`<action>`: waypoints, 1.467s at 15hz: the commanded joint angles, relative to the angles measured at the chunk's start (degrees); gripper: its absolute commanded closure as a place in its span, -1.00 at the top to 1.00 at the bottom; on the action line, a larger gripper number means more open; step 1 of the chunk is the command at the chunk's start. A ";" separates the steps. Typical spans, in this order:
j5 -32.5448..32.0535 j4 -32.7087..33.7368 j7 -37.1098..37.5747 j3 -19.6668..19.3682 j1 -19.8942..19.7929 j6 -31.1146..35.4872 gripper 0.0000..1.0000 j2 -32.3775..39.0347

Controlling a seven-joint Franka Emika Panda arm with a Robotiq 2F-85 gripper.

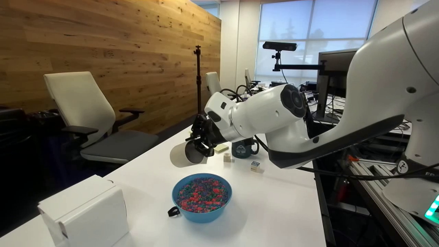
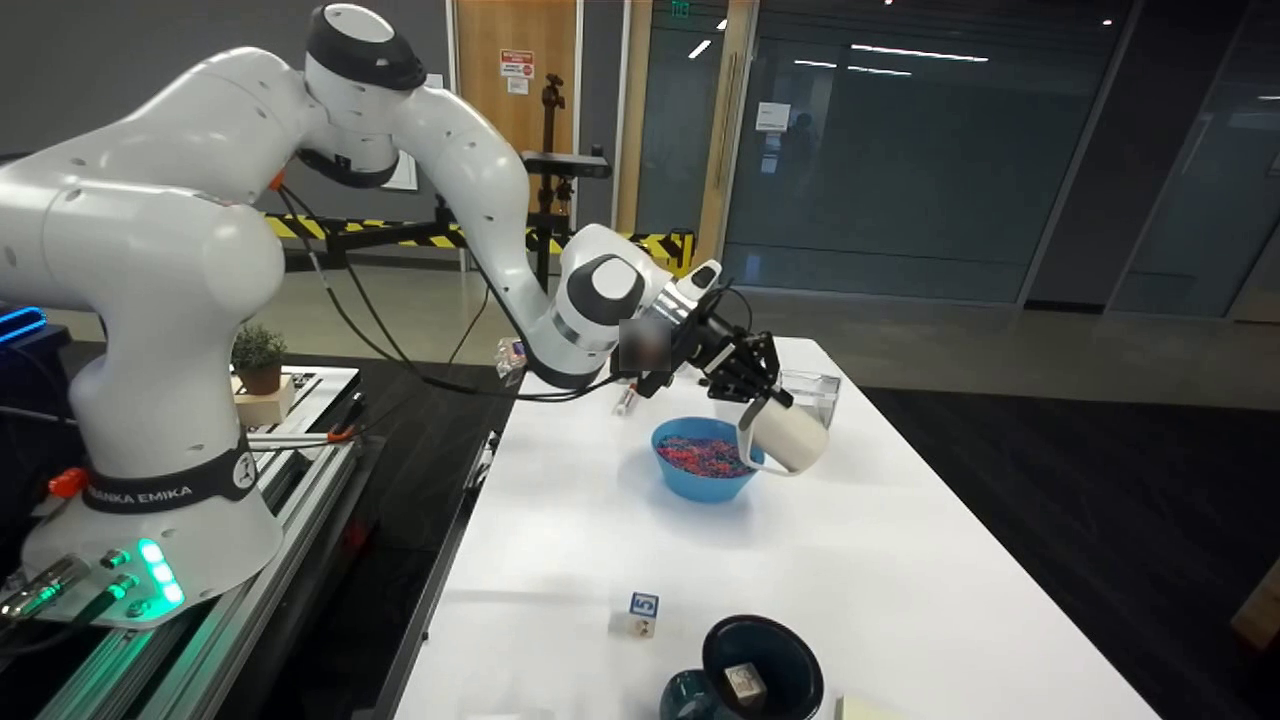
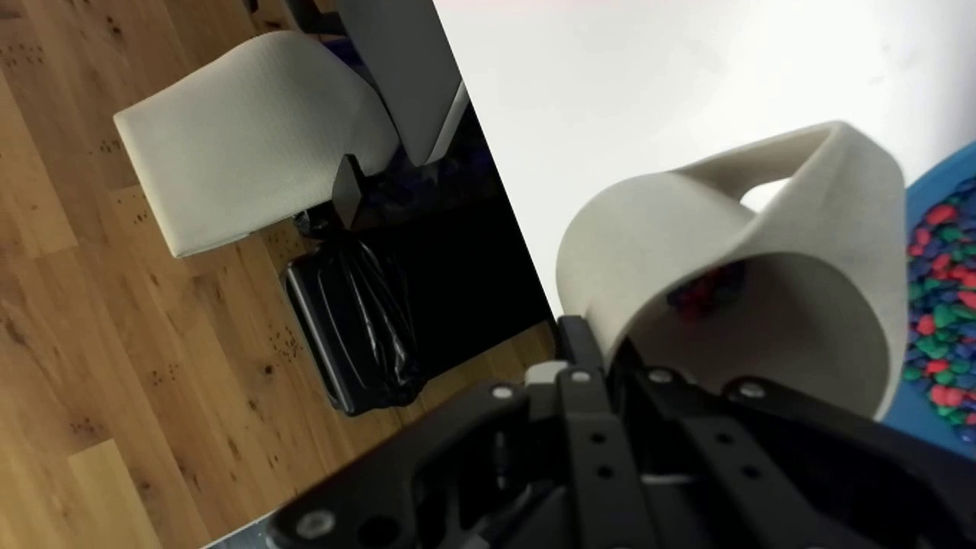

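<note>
"How will that cream mug [image 3: 644, 232] handle?"

"Stiff, I'd judge, modest in weight, perhaps slick and breakable. My claw [image 3: 604, 347] pinches its rim, one finger inside, one out; the looped handle looks a sturdier hold."

"Where is it, and how does it look?"

"I hold it tilted over the counter [image 2: 880, 560], near the blue bowl [image 2: 700, 488]: plain, round-mouthed, red and dark pebbles [image 3: 705, 291] inside."
</note>
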 commanded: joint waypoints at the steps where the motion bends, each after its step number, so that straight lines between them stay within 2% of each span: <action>1: 5.31 0.34 -2.15 -0.23 0.65 2.86 -0.97 3.77; 9: 9.74 1.35 -2.23 0.55 0.65 4.85 -0.97 7.64; 10: 8.17 0.63 -2.85 1.50 0.03 3.61 -0.89 4.45; 22: 9.88 1.09 -2.38 2.33 1.37 4.21 -0.97 6.99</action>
